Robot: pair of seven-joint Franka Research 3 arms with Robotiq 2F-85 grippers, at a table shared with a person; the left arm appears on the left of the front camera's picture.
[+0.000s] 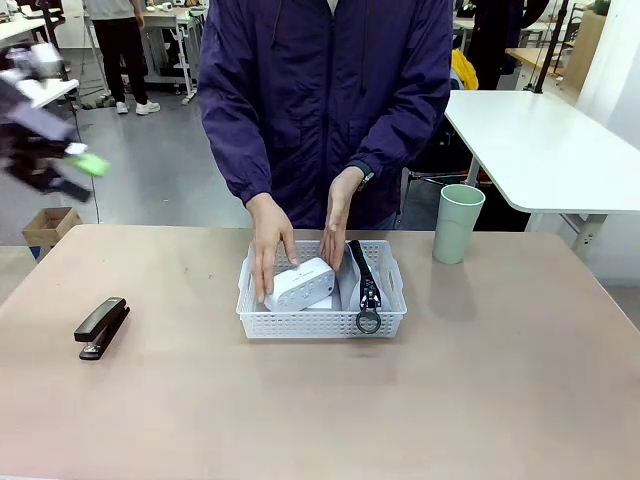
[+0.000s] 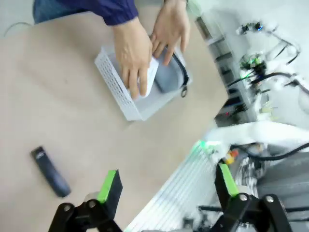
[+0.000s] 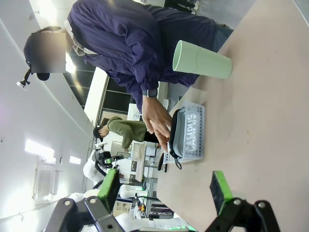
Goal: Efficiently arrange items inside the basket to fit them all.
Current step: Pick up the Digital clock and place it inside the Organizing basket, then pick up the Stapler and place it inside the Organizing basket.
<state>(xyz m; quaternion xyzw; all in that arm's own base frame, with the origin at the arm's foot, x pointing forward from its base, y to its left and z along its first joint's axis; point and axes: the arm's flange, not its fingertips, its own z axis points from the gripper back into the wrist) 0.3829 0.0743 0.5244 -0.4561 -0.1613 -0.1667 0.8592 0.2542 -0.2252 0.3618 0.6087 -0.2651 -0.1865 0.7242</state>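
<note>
Tan table [image 1: 300, 410] holds basket [image 1: 300, 325], stapler [image 1: 102, 327], cup [image 1: 458, 224]

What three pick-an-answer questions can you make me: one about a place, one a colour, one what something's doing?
1. Where is the black stapler? A on the table, left of the basket; B on the floor; C on a shelf.
2. What colour is the cup? A red; B pale green; C black.
3. How is the left gripper? A shut on the cup; B shut on the stapler; C open and empty.
Answers: 1 A, it lies on the bare table. 2 B, its wall is pale green. 3 C, its green pads stand apart, nothing between.
</note>
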